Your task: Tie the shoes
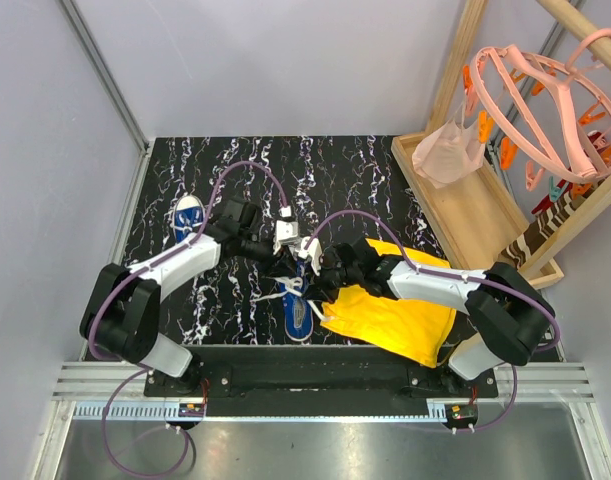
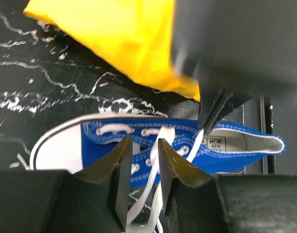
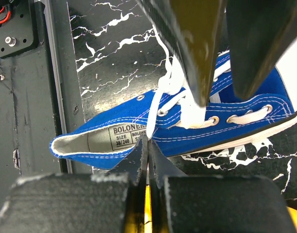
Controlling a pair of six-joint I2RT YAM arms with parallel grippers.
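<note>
- The near shoe [image 1: 299, 322] rests on its sole close to the near edge of the table [image 1: 365, 170], between the two arms. Its long axis runs near-to-far, with the heel opening toward the arm bases and the white toe cap away from them.
- The first lace strand [image 3: 158, 104] climbs from the eyelets to the right gripper [image 3: 148, 150]. This gripper's fingers are pressed together on the strand, above the heel opening.
- The second lace strand [image 2: 147, 189] runs up between the fingers of the left gripper [image 2: 143, 141], which sits over the middle eyelets. The jaws stand a narrow gap apart, and I cannot tell whether they pinch the strand.
- The yellow cloth [image 1: 395, 320] lies just beside the shoe on its right.
- The far shoe [image 1: 188, 216] lies well apart on the left of the table, beside the left arm. It too lies roughly near-to-far, with its white end pointing away from the bases.
</note>
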